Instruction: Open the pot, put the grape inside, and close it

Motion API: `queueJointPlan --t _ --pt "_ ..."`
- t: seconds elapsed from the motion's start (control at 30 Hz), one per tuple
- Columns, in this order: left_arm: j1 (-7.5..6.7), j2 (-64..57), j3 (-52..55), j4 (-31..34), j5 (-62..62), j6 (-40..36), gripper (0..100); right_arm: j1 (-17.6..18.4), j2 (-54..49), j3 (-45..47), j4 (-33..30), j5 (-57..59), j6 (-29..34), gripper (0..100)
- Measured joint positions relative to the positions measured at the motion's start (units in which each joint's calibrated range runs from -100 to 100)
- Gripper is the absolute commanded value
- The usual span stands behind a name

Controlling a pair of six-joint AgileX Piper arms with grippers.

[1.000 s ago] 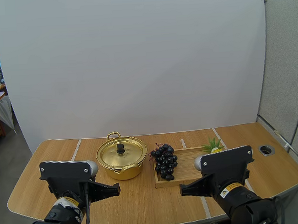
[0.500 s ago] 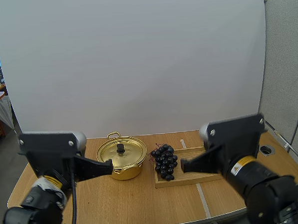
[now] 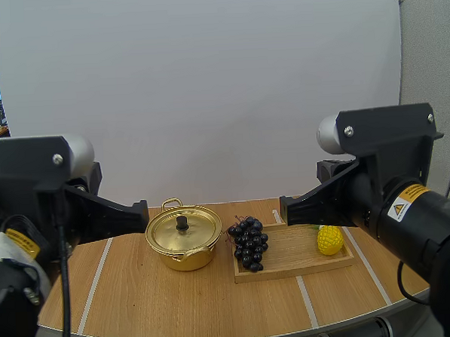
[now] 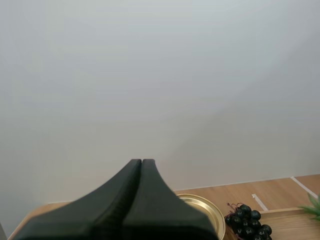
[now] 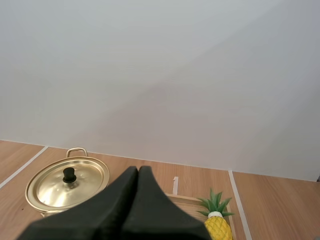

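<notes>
A gold pot point(image 3: 184, 238) stands on the table with its lid on; the lid has a black knob point(image 3: 182, 223). To its right a bunch of dark grapes point(image 3: 248, 243) lies on the left end of a wooden tray point(image 3: 294, 264). My left gripper point(image 3: 143, 213) hangs shut, high and to the left of the pot. My right gripper point(image 3: 284, 208) is shut too, raised above the tray. From the left wrist the shut fingers point(image 4: 141, 165) point over the pot point(image 4: 204, 210) and grapes point(image 4: 247, 222). From the right wrist the shut fingers point(image 5: 138, 171) sit beside the lidded pot point(image 5: 67, 182).
A small yellow toy pineapple point(image 3: 329, 238) lies on the tray's right part, also visible as the pineapple point(image 5: 217, 222) from the right wrist. The wooden table point(image 3: 179, 303) has open room in front of the pot and tray.
Both arms have risen from low near the table's front edge to well above it. The pineapple, hidden before by the right arm, now shows. Pot and grapes have not moved.
</notes>
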Motion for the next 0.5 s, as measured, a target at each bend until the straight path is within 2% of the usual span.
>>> queueJointPlan --t 0.13,0.33,0.5 --pt "0.0 0.0 -3.6 0.0 3.1 0.0 0 0.0 2.0 -3.9 0.0 4.4 0.0 0" --pt "0.0 10.7 -4.5 0.0 3.9 0.0 0 0.0 13.5 -8.7 0.0 8.9 0.0 0" --pt "0.0 14.3 -4.5 0.0 3.9 0.0 0 0.0 16.6 -9.6 0.0 9.1 0.3 0"
